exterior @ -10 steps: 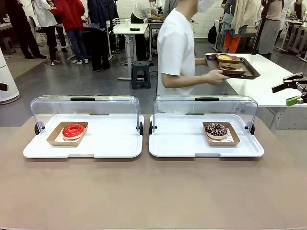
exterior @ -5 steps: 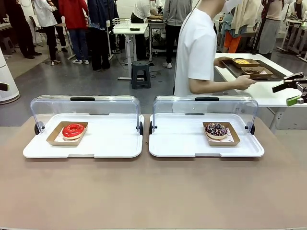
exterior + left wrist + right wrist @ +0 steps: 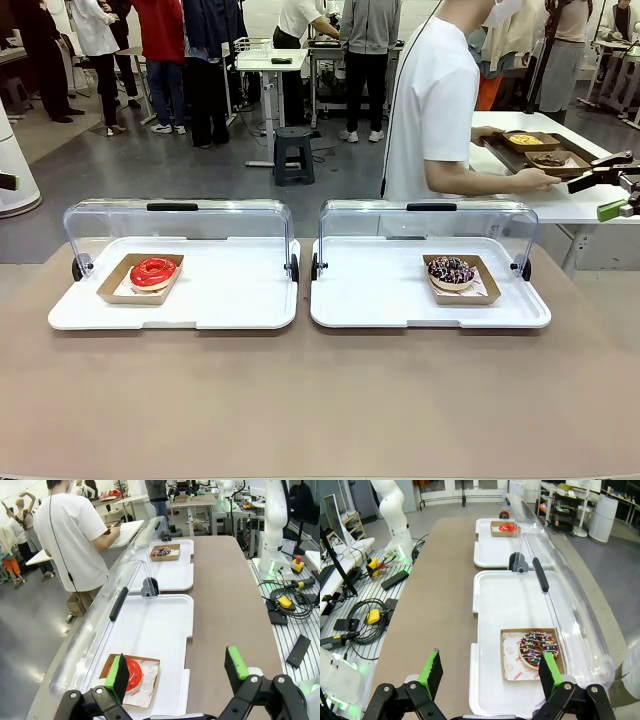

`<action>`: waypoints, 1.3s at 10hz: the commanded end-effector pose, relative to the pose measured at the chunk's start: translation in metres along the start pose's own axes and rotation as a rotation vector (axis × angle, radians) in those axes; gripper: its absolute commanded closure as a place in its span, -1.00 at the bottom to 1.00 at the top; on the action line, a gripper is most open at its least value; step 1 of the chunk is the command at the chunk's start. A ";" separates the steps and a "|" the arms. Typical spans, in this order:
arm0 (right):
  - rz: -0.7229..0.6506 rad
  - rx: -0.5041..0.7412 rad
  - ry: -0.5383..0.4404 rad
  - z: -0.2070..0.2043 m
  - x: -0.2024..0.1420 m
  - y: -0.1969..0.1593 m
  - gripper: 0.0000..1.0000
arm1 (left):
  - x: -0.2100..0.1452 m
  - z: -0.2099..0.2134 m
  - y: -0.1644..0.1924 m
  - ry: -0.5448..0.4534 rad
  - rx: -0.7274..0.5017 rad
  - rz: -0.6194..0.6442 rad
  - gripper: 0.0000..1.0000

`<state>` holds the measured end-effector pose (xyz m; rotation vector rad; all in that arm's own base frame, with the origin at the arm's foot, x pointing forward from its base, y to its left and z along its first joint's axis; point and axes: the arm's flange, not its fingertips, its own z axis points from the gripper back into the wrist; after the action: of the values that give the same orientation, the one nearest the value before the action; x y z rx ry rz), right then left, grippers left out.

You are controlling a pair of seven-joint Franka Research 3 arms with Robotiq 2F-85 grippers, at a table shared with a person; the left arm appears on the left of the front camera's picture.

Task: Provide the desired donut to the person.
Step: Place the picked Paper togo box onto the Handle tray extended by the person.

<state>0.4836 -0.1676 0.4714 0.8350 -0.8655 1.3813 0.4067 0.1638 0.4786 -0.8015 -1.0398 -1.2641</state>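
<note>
Brown table (image 3: 320, 400) carries two white plastic trays side by side, each with a clear hinged dome lid tipped back along the far edge.

Left white tray (image 3: 175, 290): red-glazed ring donut (image 3: 153, 272) in a shallow brown cardboard dish (image 3: 113, 290), at the tray's left end. From the left wrist view the paper liner under this donut carries small red print and a round smiley mark; the words are too small to read.

Right white tray (image 3: 400, 295): chocolate donut with coloured sprinkles (image 3: 451, 271) in its own brown cardboard dish (image 3: 485, 290), toward the tray's right end. Its liner shows the same red print, also unreadable.

Clear dome lids (image 3: 178, 225) stand between the donuts and the far side of the table.

Person in white short-sleeved shirt (image 3: 432, 110) stands behind the right tray, turned toward a white side table (image 3: 560, 205), both hands on a dark serving tray (image 3: 535, 155) with more dishes on it.

Left pincer (image 3: 177, 672): jaws spread wide, holding nothing, raised well above the table, off to the left of the left tray.

Right pincer (image 3: 490, 675): jaws spread wide, holding nothing, raised well above the table, off to the right of the right tray.
</note>
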 end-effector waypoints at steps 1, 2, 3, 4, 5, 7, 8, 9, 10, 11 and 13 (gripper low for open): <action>-0.003 -0.004 -0.009 0.000 0.002 -0.002 -1.00 | 0.000 0.001 0.000 -0.005 0.002 -0.001 -1.00; -0.003 -0.004 -0.009 0.000 0.002 -0.002 -1.00 | 0.000 0.001 0.000 -0.005 0.002 -0.001 -1.00; -0.003 -0.004 -0.009 0.000 0.002 -0.002 -1.00 | 0.000 0.001 0.000 -0.005 0.002 -0.001 -1.00; -0.003 -0.004 -0.009 0.000 0.002 -0.002 -1.00 | 0.000 0.001 0.000 -0.005 0.002 -0.001 -1.00; -0.003 -0.004 -0.009 0.000 0.002 -0.002 -1.00 | 0.000 0.001 0.000 -0.005 0.002 -0.001 -1.00; -0.003 -0.004 -0.009 0.000 0.002 -0.002 -1.00 | 0.000 0.001 0.000 -0.005 0.002 -0.001 -1.00; -0.003 -0.004 -0.009 0.000 0.002 -0.002 -1.00 | 0.000 0.001 0.000 -0.005 0.002 -0.001 -1.00; -0.003 -0.004 -0.009 0.000 0.002 -0.002 -1.00 | 0.000 0.001 0.000 -0.005 0.002 -0.001 -1.00; -0.003 -0.004 -0.009 0.000 0.002 -0.002 -1.00 | 0.000 0.001 0.000 -0.005 0.002 -0.001 -1.00; -0.003 -0.004 -0.009 0.000 0.002 -0.002 -1.00 | 0.000 0.001 0.000 -0.005 0.002 -0.001 -1.00; -0.003 -0.004 -0.009 0.000 0.002 -0.002 -1.00 | 0.000 0.001 0.000 -0.005 0.002 -0.001 -1.00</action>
<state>0.4836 -0.1676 0.4714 0.8350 -0.8655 1.3813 0.4068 0.1637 0.4783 -0.8022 -1.0390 -1.2640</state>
